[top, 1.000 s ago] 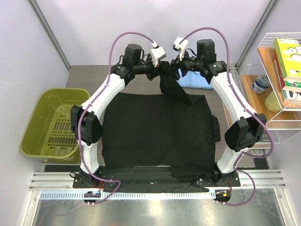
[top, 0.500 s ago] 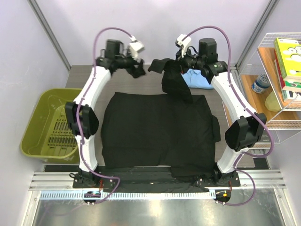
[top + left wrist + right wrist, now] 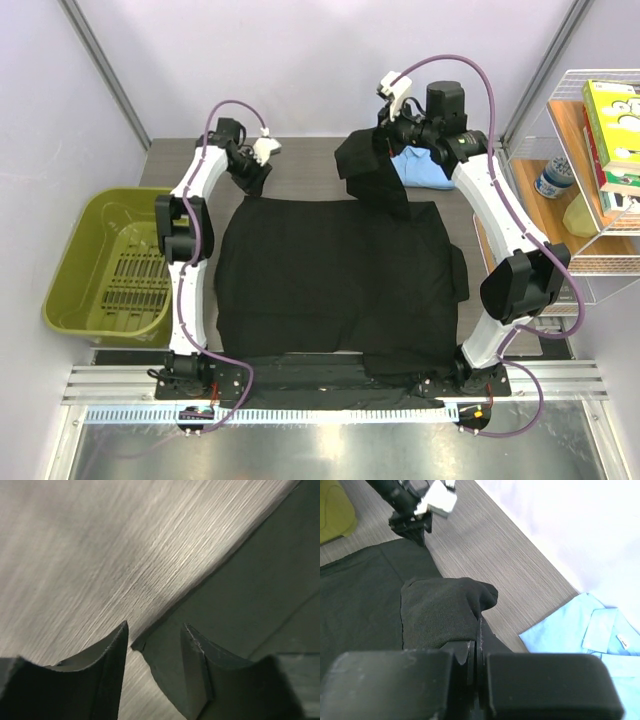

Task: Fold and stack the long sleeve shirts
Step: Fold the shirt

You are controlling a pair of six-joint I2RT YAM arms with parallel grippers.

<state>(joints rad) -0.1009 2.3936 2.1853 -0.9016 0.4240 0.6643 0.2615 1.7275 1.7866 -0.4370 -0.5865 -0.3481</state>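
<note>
Pinching one black shirt [image 3: 330,270], right fingers [image 3: 472,655] — left fingers [image 3: 250,180] parted, empty; one blue shirt [image 3: 425,172].

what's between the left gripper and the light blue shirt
From the left gripper, bare table, then a raised part of the black shirt pinched by the right gripper; the top view shows it.

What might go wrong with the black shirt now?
1. The right fingers pinch only a small bunch of the black shirt. It may slip out and flop down crooked.
2. The left fingers are open around the shirt's far corner, which lies flat on the table. They might close and miss the thin cloth.
3. The lifted cloth hangs close to the blue shirt and might drag it.
</note>
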